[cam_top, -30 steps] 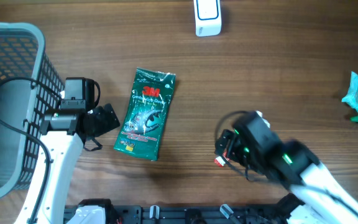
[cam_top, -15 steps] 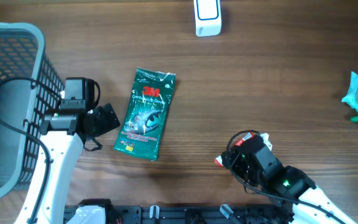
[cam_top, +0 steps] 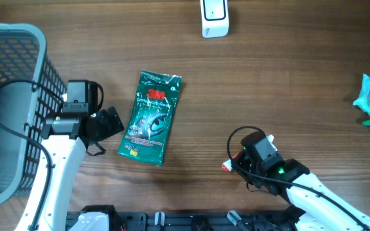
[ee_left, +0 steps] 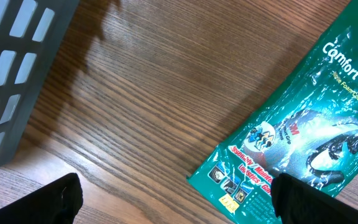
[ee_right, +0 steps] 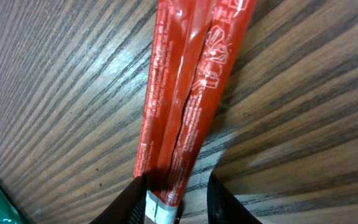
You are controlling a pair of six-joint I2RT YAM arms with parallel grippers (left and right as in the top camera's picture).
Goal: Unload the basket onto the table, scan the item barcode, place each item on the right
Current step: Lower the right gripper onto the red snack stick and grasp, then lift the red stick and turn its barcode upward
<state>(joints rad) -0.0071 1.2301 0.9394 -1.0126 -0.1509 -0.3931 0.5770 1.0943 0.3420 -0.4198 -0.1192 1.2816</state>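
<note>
Red stick packet (ee_right: 185,93) is lying flat on the worktop (cam_top: 288,83), well right of the green glove packet (cam_top: 150,119), slightly nearer the robot. Right claw (ee_right: 176,205) is sitting narrow, straddling the stick's white-tipped end. One finger (ee_right: 126,202) is touching it and the other is leaving a gap. Left claw (cam_top: 113,122) is gaping wide just left of the green packet, holding nothing. White scanner (cam_top: 214,17) is sitting well beyond the green packet, to its right. Basket (cam_top: 44,70) is standing left of the green packet.
</note>
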